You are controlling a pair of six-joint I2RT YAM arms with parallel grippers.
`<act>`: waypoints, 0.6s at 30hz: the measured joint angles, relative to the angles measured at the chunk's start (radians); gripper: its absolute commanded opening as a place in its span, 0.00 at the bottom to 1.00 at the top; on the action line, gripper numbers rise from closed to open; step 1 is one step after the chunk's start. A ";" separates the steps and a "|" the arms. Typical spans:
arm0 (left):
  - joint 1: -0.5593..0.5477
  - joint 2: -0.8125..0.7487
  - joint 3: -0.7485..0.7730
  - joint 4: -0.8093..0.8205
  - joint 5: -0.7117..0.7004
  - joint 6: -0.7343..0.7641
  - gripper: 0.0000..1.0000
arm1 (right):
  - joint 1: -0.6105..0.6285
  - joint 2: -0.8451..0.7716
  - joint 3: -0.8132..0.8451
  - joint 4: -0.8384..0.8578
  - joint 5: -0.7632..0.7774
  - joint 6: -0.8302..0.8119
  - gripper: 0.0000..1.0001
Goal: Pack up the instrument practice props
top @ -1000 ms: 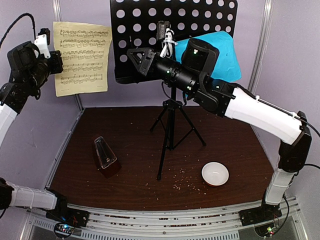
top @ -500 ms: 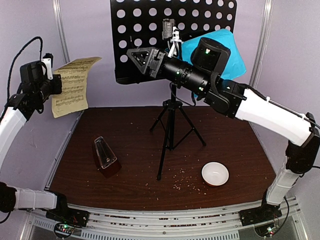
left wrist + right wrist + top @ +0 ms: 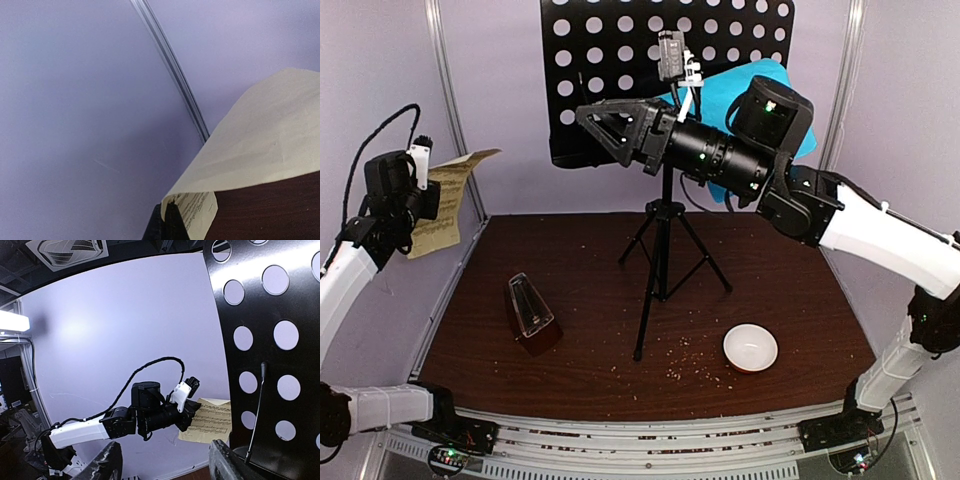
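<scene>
Two arms are working at this table, and both are mine. My left gripper (image 3: 425, 198) is pinching the pale yellow music sheet (image 3: 447, 207) by one edge, with the jaws closed tight on the paper. I am holding it up in the air at the left side, near the purple wall (image 3: 75, 100) and well apart from the black music stand (image 3: 565, 150). The upper part of the sheet is folding over.

My right gripper (image 3: 165, 467) is standing open, and nothing is lying between its fingers. It is hovering just in front of the lower left part of the stand's perforated desk.

The bright blue cloth is draped over the right side of that desk, partly hidden behind my right arm (image 3: 860, 220). The stand is standing upright on its tripod in the middle of the brown table (image 3: 800, 290).

The brown metronome (image 3: 530, 315) with its clear cover is sitting upright on the table, toward the left. A white bowl (image 3: 750, 348) is sitting at the front right, and brown crumbs (image 3: 685, 370) are lying scattered beside it.
</scene>
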 measured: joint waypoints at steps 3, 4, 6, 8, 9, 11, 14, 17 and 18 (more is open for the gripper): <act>0.000 0.004 -0.055 0.021 0.007 0.080 0.00 | 0.000 -0.019 -0.040 0.012 -0.021 -0.013 0.65; 0.000 0.010 -0.066 0.022 0.013 0.102 0.00 | 0.000 -0.031 -0.059 0.014 -0.025 -0.016 0.65; -0.004 0.032 -0.075 0.024 0.022 0.133 0.00 | 0.000 -0.054 -0.092 0.017 -0.028 -0.022 0.66; -0.018 0.067 -0.075 0.031 0.032 0.160 0.00 | 0.000 -0.082 -0.122 0.022 -0.028 -0.031 0.68; -0.027 0.084 -0.074 0.033 0.040 0.168 0.00 | 0.000 -0.095 -0.136 0.024 -0.027 -0.033 0.68; -0.052 0.122 -0.072 0.032 0.071 0.178 0.00 | 0.000 -0.129 -0.169 0.030 -0.026 -0.041 0.69; -0.076 0.182 -0.053 0.003 0.158 0.174 0.00 | 0.000 -0.177 -0.211 0.041 -0.017 -0.052 0.70; -0.082 0.222 -0.022 -0.040 0.282 0.148 0.00 | 0.000 -0.218 -0.245 0.048 -0.001 -0.064 0.72; -0.084 0.233 -0.002 -0.064 0.330 0.135 0.00 | 0.000 -0.231 -0.255 0.051 0.005 -0.067 0.72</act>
